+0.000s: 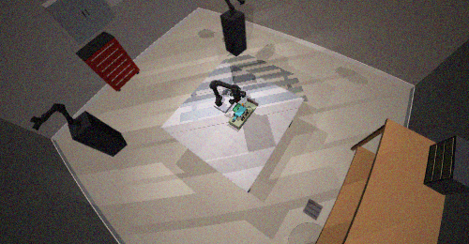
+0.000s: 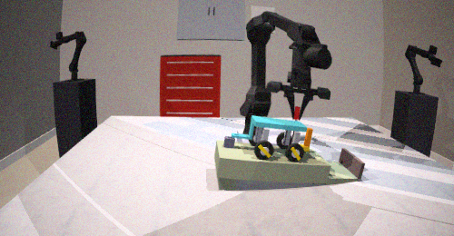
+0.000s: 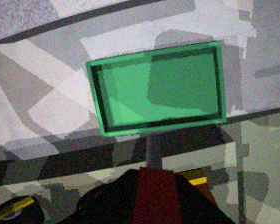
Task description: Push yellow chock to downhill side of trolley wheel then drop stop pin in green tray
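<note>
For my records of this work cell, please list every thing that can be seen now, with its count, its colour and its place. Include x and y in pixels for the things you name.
Trolley [image 2: 279, 122]: one, turquoise, on ramp
Ramp [image 2: 272, 171]: one, pale green, on table
Chock [image 2: 309, 139]: one, orange handle, by trolley's downhill wheel
Stop pin [image 2: 297, 113] [image 3: 158, 195]: one, red head, in gripper
Tray [image 3: 158, 90]: one, green, beside ramp
Drawer cabinet [image 1: 110, 64] [image 2: 191, 86]: one, red, behind
Other arms: two, black, on pedestals
Robot arm [image 2: 259, 66]: one, black, behind ramp
Gripper [image 2: 297, 112]: one, black, above tray's near side

The wrist picture's bottom edge crops a wheel [image 3: 15, 212].
</note>
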`<move>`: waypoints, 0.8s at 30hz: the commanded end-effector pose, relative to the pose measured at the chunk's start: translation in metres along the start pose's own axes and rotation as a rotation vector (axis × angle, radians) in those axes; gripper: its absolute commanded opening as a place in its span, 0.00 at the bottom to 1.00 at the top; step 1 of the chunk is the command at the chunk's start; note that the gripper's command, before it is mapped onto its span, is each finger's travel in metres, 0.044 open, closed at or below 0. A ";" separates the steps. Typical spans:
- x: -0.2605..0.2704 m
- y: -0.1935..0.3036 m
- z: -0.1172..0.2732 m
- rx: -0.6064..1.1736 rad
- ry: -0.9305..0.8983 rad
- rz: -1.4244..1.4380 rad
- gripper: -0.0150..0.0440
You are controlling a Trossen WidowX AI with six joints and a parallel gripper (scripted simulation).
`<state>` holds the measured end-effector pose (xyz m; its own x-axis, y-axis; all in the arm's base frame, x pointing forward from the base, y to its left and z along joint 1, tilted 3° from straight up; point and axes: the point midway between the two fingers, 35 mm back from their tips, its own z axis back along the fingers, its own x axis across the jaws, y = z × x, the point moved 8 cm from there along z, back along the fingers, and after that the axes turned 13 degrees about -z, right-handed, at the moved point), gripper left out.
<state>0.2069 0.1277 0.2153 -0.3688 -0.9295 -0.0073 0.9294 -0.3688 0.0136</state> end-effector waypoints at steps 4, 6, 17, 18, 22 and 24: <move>0.004 0.002 -0.001 -0.025 0.034 0.214 0.25; 0.005 0.003 -0.001 -0.028 0.045 0.269 0.25; 0.007 0.000 -0.007 -0.030 0.048 0.289 0.25; 0.008 -0.002 -0.010 -0.030 0.048 0.289 0.25; 0.011 -0.007 -0.021 -0.031 0.047 0.289 0.25; 0.011 -0.008 -0.021 -0.031 0.047 0.289 0.25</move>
<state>0.1994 0.1207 0.1993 -0.0844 -0.9950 -0.0531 0.9964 -0.0844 -0.0036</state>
